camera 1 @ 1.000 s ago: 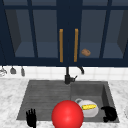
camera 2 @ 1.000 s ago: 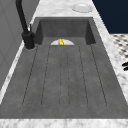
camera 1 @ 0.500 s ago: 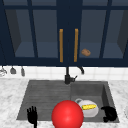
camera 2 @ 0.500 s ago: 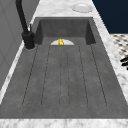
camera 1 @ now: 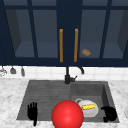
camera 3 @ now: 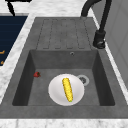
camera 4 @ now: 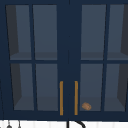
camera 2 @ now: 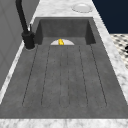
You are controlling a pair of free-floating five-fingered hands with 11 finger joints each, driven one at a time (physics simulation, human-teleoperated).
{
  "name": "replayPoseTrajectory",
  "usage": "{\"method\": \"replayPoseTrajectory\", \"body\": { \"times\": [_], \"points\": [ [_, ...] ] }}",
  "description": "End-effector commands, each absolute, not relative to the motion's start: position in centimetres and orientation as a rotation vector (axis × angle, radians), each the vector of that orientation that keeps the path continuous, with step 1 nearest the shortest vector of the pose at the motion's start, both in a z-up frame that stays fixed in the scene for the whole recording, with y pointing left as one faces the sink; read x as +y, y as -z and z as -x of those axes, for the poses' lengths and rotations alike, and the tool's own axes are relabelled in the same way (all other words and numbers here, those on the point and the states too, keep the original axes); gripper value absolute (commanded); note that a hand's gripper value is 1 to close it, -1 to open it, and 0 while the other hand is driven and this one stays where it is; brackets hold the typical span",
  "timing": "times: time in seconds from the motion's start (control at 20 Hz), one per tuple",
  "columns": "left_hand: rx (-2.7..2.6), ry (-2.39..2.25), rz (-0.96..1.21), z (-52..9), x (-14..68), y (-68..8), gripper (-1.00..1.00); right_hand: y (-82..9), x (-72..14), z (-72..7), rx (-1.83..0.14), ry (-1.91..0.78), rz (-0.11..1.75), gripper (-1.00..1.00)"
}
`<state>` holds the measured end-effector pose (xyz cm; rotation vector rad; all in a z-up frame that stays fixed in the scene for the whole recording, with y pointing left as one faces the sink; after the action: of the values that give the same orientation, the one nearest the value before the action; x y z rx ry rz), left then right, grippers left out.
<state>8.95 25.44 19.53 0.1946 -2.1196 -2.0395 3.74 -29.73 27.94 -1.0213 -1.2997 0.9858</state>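
My left hand point(camera 1: 32, 113) hovers open, fingers straight up, at the front left corner of the grey sink's drainboard point(camera 1: 42, 95); in the right side view the left hand point(camera 3: 14, 3) shows at the top left. My right hand point(camera 1: 109, 113) hangs with curled fingers at the front right of the basin, holding nothing I can see. A white plate point(camera 1: 93, 112) with a yellow corn cob point(camera 1: 89, 107) lies in the basin, just left of the right hand. A big red ball point(camera 1: 67, 115) sits at the front middle. The plate point(camera 3: 56, 93) and corn point(camera 3: 67, 89) lie beside the drain point(camera 3: 82, 80).
A black faucet point(camera 1: 67, 76) stands behind the sink. Above it is a navy glass-door cabinet with two orange handles point(camera 1: 61, 45), and a brown lump point(camera 1: 86, 52) on its shelf. A small red thing point(camera 3: 37, 74) lies in the basin. A white dish point(camera 2: 81, 7) sits on the marble counter.
My left hand has risen a little. My right hand, the ball and the plate keep their places.
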Motion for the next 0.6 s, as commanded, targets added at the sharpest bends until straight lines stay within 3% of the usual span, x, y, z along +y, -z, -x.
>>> {"method": "replayPoseTrajectory", "body": {
  "times": [0.0,0.55],
  "points": [
    [-2.147,2.178,-0.142,-8.8,25.4,-21.0,-1.0,-27.9,-29.7,-3.7,-1.3,-0.986,1.021,0.0],
    [-2.137,2.26,-0.207,-9.0,25.5,-23.5,-1.0,-27.9,-29.7,-3.7,-1.3,-0.986,1.021,0.0]
  ]
}}
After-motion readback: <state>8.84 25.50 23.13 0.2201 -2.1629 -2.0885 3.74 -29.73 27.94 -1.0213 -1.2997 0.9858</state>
